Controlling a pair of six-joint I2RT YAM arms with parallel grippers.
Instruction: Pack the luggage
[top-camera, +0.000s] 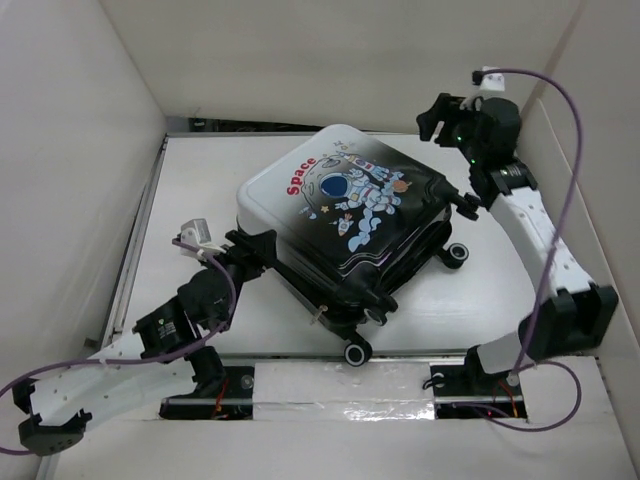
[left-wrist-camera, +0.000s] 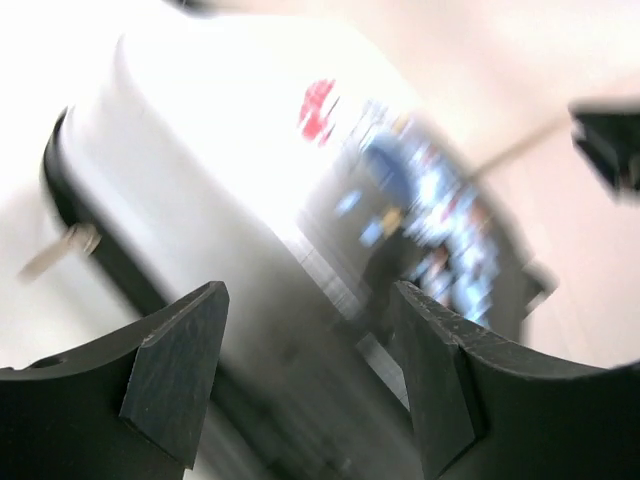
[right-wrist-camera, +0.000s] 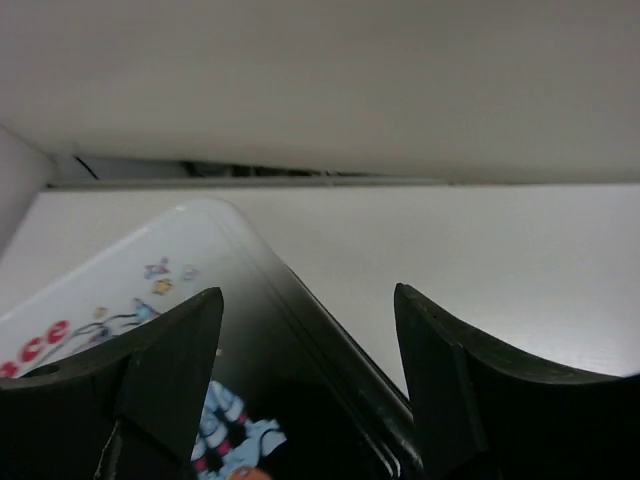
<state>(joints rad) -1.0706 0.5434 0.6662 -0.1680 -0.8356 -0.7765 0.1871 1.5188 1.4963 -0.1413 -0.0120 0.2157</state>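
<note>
Luggage (top-camera: 345, 225) lies flat mid-worktop (top-camera: 200, 170), apparently shut, astronaut print facing up. Left claw (top-camera: 255, 247) sits at its near-left corner and right claw (top-camera: 432, 112) hangs above its far-right corner. Both are released, gripping nothing. The step looks like grasping: close each claw on its corner of the luggage.

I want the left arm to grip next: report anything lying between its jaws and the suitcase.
Nothing visible does. The left jaws stand open close beside the near-left corner of the closed suitcase. The blurred left wrist view shows only the suitcase's shell beyond them, with no other object in the gap.
</note>
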